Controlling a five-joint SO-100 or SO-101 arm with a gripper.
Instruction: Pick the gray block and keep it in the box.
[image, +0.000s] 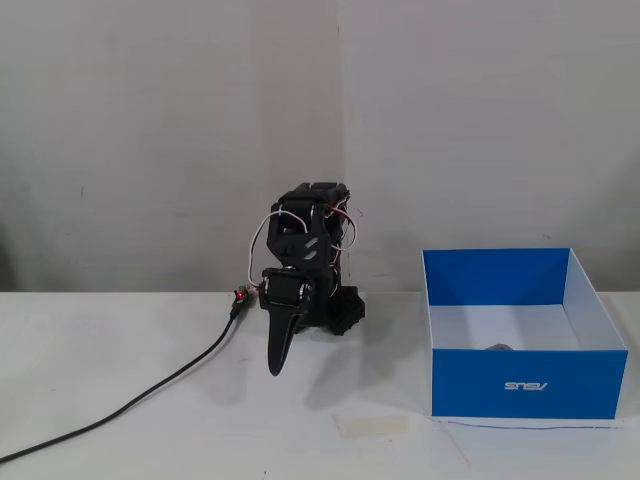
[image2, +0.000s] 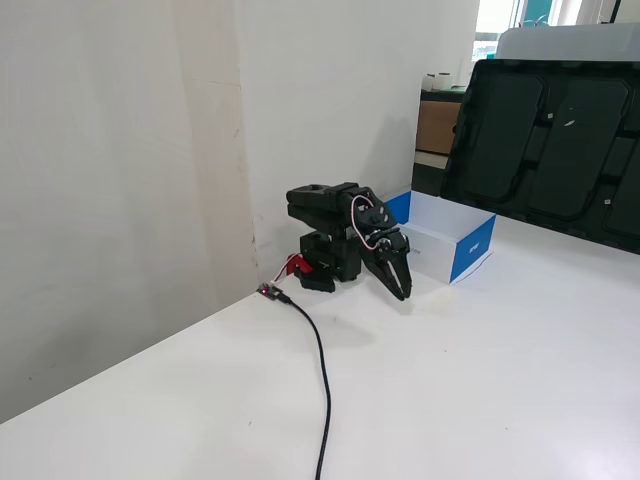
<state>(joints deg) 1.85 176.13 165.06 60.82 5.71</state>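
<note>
Black cable (image: 150, 393) trailing left of the pincer across the white table (image: 120, 340), folded arm with pincer (image: 277, 368) pointing down, fingers closed and empty, right of it the blue box (image: 524, 385), what seems the gray block (image: 498, 347) inside, barely showing above the front wall.

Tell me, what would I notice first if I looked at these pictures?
Probably the bright blue box on the white table, at the right in a fixed view. A bit of the gray block peeks over its front wall. To its left the black robot arm sits folded, its gripper pointing down, empty.
</note>
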